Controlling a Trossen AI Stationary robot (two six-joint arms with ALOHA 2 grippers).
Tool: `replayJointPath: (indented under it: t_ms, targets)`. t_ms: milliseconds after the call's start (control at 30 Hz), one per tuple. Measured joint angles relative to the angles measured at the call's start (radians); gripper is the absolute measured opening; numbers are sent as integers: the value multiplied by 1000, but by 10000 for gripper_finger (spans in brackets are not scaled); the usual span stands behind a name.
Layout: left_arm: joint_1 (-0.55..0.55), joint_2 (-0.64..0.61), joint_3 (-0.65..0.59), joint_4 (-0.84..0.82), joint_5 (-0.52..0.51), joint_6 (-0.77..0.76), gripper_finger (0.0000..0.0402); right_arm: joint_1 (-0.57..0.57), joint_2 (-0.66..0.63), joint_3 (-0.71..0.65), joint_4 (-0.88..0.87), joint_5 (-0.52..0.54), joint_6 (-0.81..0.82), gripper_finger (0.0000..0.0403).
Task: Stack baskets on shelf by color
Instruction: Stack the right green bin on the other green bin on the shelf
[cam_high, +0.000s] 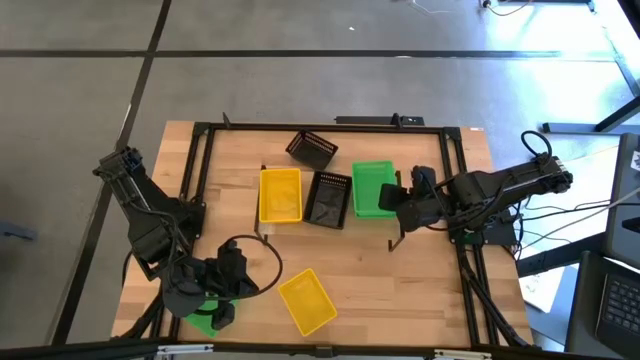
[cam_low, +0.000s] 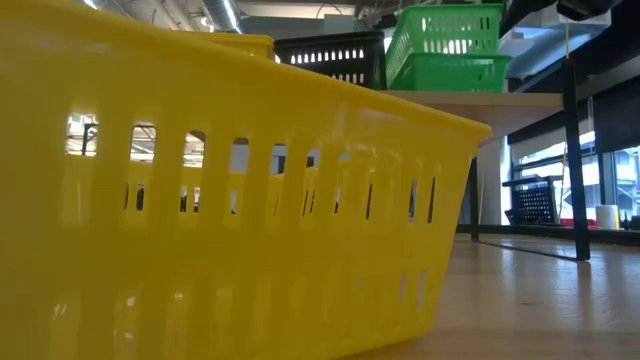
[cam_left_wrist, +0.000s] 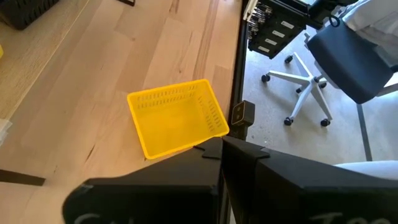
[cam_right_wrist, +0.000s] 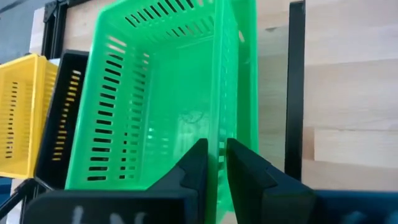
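Observation:
On the shelf stand a yellow basket, a black basket and a green basket side by side. My right gripper is shut on the green one, which the low view shows above a second green basket. Another yellow basket lies on the table near the front edge. My left gripper is shut and empty, raised over the table to the left of it. One more green basket lies below the left arm. My right gripper pinches the green basket's long right-hand wall, one finger inside the basket and the other outside. The fingers slant down from the table's right side. The basket stays upright over the lower green basket; whether it rests in it I cannot tell.
A second black basket lies tilted on the table behind the shelf. Black rails run along the tabletop's edges. An office chair stands on the floor beyond the table's edge. Bare wood shows between the shelf and the front yellow basket.

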Motion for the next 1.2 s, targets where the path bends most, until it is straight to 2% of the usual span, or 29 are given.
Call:
replayJointPath:
  t_ms: [300,1200]
  targets:
    - [0,0,0,0,0,0,0,-5,0,0,2,-17,1,34]
    - [0,0,0,0,1,9,0,-6,10,1,-36,-46,0,33]
